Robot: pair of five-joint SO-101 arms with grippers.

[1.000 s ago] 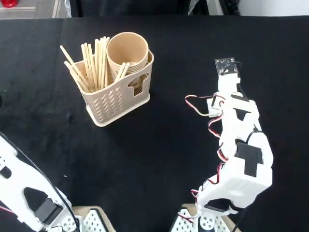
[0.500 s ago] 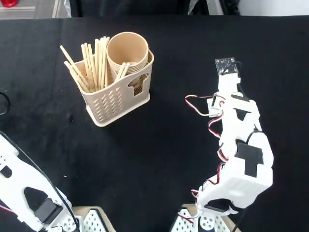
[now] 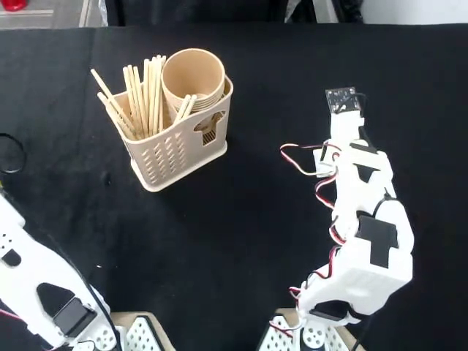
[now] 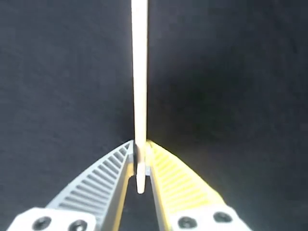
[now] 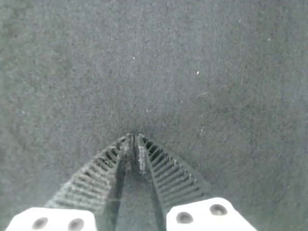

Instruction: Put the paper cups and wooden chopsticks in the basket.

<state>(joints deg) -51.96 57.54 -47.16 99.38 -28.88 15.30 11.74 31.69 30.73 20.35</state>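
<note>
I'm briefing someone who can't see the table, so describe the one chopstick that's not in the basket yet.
On the black table, a cream basket holds paper cups and a bundle of chopsticks. The stray chopstick is pinched near one end in the left gripper, over bare cloth, alone rather than bundled with the others.

Wears white shells with black motor blocks on the right arm [image 3: 362, 219], trails red and white wires [image 3: 291, 158]; left gripper [image 4: 139, 148] has ribbed fingers [image 4: 168, 175], grey and yellow.
</note>
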